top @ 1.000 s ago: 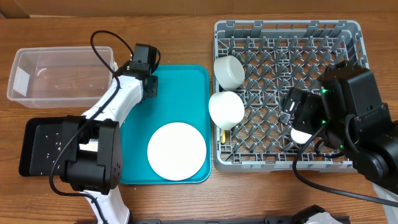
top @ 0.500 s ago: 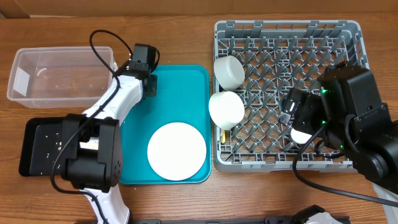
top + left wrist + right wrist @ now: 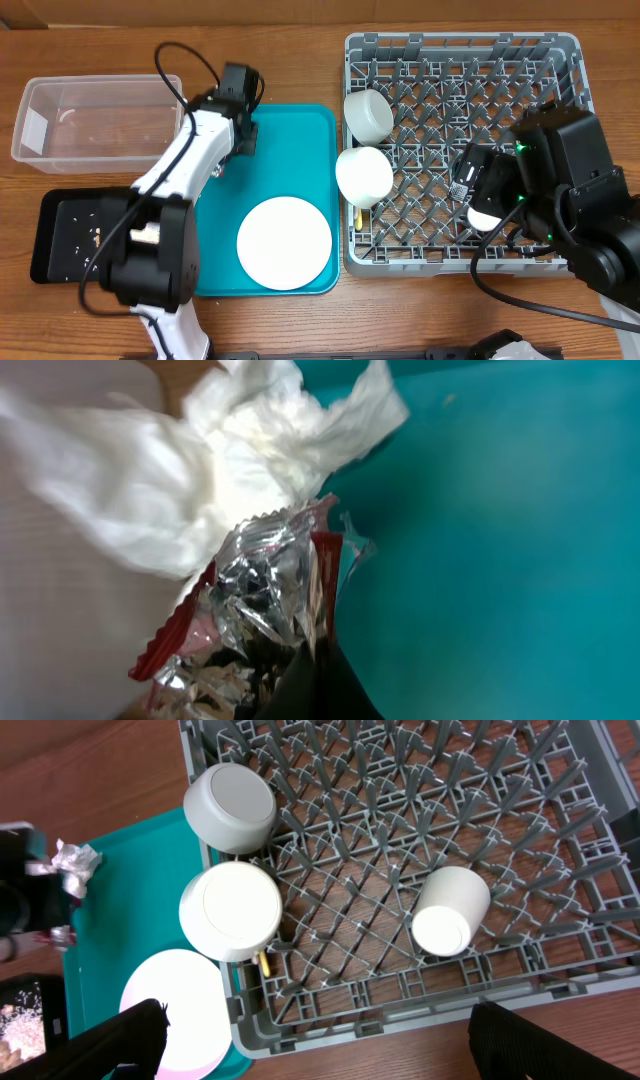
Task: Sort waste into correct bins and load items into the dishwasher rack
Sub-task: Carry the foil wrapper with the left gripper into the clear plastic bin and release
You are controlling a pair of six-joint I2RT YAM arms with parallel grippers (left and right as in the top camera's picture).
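1. Overhead: the left gripper (image 3: 244, 138) sits at the far-left corner of the teal tray (image 3: 310, 130), just beside the clear tub (image 3: 100, 80). The black tray (image 3: 60, 215) lies near, speckled with scraps. The rack (image 3: 560, 45) carries the white bowls (image 3: 368, 115) and the cup (image 3: 485, 215). The surface is a wooden table, with little room between tub and tray.
2. Left wrist: the jaws are closed on the foil wrapper (image 3: 260, 590), pinched at its lower end. A white tissue (image 3: 200, 470) touches it above. Judged light, thin, crinkly and slick, so a bunched fold should hold better than a flat edge. The tissue may ride along.
3. Right wrist: the right gripper (image 3: 315, 1013) has its fingers spread wide and holds nothing, above the rack's near side. The yellow utensil (image 3: 263, 962) pokes out at the rim beside the nearer bowl.
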